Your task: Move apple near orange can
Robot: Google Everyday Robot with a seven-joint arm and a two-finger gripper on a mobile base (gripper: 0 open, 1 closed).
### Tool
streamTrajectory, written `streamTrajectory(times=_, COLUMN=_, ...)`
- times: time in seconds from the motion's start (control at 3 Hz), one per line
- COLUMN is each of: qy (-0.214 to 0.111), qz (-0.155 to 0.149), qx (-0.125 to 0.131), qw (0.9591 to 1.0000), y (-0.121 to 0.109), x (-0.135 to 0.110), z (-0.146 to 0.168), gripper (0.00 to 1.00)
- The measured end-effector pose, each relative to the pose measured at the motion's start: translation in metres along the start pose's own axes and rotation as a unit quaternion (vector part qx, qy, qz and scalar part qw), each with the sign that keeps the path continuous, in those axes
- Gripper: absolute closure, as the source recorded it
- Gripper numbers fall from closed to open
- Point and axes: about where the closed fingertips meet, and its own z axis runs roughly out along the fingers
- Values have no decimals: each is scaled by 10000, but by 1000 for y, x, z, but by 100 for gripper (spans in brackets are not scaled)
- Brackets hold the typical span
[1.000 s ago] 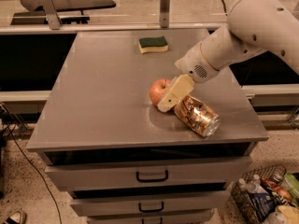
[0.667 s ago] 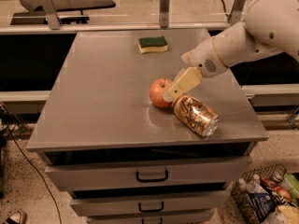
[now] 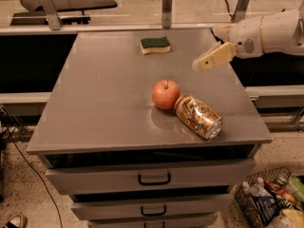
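The red-orange apple (image 3: 166, 94) stands stem up on the grey table (image 3: 104, 94), right of its middle. The golden-orange can (image 3: 198, 116) lies on its side just right of the apple, its near end touching or almost touching it and its silver end pointing to the front right. My gripper (image 3: 200, 64) hangs in the air above the table's right edge, up and to the right of the apple, well apart from both things. It holds nothing.
A green and yellow sponge (image 3: 155, 45) lies at the back of the table. Drawers (image 3: 154, 178) sit below the front edge. A wire basket with bottles (image 3: 268, 201) stands on the floor at the lower right. A rail with posts runs behind the table.
My gripper was down at the apple, next to the can. It has lifted away up and to the right, leaving the apple on the table beside the can.
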Motion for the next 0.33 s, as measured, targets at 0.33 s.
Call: streamTrajectory(times=0.33, qy=-31, qz=-47, qx=10, qw=10000, y=-1, x=-7, z=0, gripper=0)
